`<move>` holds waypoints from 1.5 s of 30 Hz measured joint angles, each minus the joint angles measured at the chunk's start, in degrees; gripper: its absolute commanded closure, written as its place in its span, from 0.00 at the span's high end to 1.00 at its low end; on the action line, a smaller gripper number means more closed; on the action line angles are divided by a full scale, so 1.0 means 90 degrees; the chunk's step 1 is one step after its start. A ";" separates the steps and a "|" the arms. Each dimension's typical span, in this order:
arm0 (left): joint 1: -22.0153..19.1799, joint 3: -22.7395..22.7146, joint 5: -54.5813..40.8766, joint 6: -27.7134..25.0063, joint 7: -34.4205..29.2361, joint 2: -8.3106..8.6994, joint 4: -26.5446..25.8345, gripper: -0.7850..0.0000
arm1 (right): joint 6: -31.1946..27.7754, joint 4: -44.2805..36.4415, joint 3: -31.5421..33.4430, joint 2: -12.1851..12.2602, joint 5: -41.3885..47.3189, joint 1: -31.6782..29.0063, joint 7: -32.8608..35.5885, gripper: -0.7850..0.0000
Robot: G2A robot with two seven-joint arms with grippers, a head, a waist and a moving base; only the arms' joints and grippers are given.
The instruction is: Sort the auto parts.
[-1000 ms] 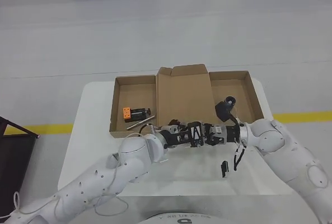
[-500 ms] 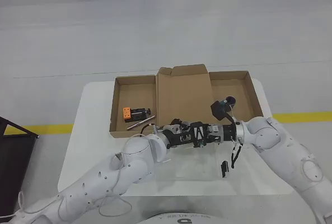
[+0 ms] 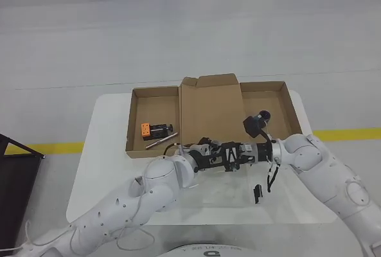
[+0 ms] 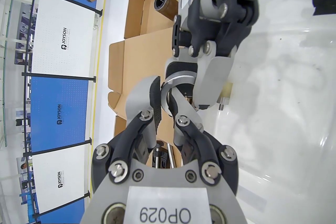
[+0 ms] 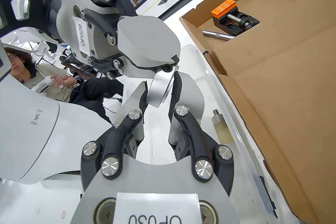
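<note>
Both grippers meet above the table (image 3: 106,148), just in front of the box's (image 3: 211,109) front wall, approx. mid-way along. R gripper (image 5: 158,91) is closing on a silver ring (image 4: 181,78), a pad on each side. L gripper (image 4: 164,97) faces it from the opp. side and pinches the same ring's rim, so the ring's held by L alone, off the table.

Box, left compartment: orange-and-black clamp (image 3: 153,130) w/ a steel rod (image 3: 162,141) just beside it, near the front wall. Right compartment: a dark cylinder (image 4: 164,5).

On the table, a pale stud (image 5: 221,128) lies by the box's front wall. A small black part (image 3: 257,193) sits nearer the front edge, right side.
</note>
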 measured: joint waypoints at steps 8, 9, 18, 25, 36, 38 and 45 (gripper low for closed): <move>0.0205 -0.0146 0.0204 -0.0040 -0.0023 -0.0008 -0.0191 1.00 | 0.0002 0.0148 0.0066 0.0011 -0.0141 -0.0014 -0.0132 0.00; 0.0245 -0.0178 0.0238 -0.0041 -0.0023 -0.0005 -0.0228 1.00 | -0.0012 0.0180 0.0095 0.0017 -0.0146 -0.0022 -0.0163 0.00; 0.0681 -0.0552 0.0400 -0.0107 0.0002 0.0067 -0.0581 1.00 | 0.0145 0.0853 0.1281 0.0217 -0.0227 0.0091 -0.0828 0.00; 0.1016 -0.0938 0.0113 -0.0387 0.0067 0.0139 -0.0637 1.00 | 0.0885 0.1764 0.1462 0.0199 -0.0278 0.0618 -0.0859 0.00; 0.1337 -0.1482 -0.0225 -0.0699 0.0180 0.0221 -0.0509 1.00 | 0.1877 0.4059 0.0748 -0.0151 -0.0437 0.1946 -0.0650 0.00; 0.1337 -0.1518 -0.0239 -0.0737 0.0235 0.0222 -0.0408 1.00 | 0.1849 0.4485 0.0660 -0.0230 -0.0209 0.2132 -0.0579 0.00; 0.1317 -0.1602 -0.0295 -0.0853 0.0322 0.0212 -0.0200 1.00 | 0.1706 0.5727 0.0445 -0.0419 -0.0228 0.2671 -0.0659 0.09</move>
